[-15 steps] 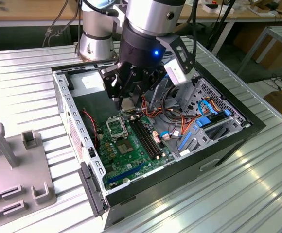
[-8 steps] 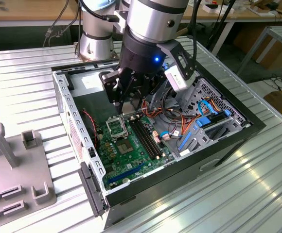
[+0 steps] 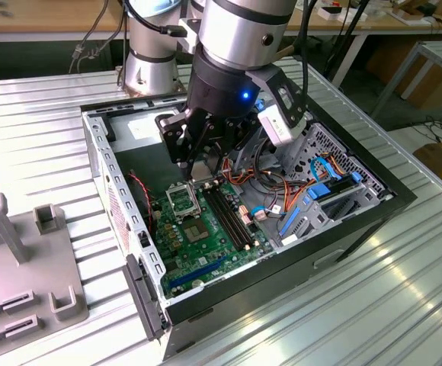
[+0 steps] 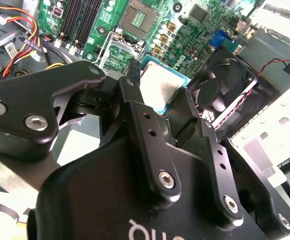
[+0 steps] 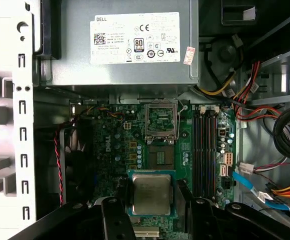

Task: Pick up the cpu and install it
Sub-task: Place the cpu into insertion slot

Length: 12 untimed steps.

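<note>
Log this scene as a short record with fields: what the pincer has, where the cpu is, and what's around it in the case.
pincer: shut on the cpu, one finger on each of two opposite edges
cpu: held flat above the green motherboard, not yet seated
beside it: memory slots
further in: grey power supply box
case: open, lying on the ribbed metal table
</note>
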Tool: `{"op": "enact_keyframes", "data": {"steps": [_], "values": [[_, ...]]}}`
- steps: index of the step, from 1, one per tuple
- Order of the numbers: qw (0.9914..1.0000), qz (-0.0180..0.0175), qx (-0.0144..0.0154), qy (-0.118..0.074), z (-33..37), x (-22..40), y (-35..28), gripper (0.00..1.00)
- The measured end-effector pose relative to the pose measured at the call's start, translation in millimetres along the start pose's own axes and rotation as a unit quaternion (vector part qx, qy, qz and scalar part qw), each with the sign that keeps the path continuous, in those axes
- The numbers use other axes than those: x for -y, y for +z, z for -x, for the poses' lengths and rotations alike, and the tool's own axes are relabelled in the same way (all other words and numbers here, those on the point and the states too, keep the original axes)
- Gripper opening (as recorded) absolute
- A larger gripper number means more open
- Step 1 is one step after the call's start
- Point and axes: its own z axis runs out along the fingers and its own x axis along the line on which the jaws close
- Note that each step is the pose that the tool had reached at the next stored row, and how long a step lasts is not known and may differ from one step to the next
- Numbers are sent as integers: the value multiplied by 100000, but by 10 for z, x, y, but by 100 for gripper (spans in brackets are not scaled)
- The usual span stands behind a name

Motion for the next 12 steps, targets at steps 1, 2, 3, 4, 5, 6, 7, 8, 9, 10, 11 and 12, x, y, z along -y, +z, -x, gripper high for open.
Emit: {"op": "enact_keyframes", "data": {"steps": [1,2,3,4,5,6,7,8,9,10,11,12], "values": [[100000,-2,-1,1,0,0,0,47],[100000,-1,-1,2,0,0,0,47],[100000,0,-1,0,0,0,0,47],[100000,-3,-2,2,0,0,0,47],[100000,-2,-3,2,0,0,0,47],[100000,0,-2,2,0,0,1,47],[100000,-5,-3,2,0,0,1,47],[100000,17,7,6,4,0,7,47],[100000,29,16,-6,15,0,22,47],[100000,6,4,-22,36,0,37,47],[100000,1,1,-39,59,0,54,47],[100000,1,1,-47,83,0,71,47]]}}
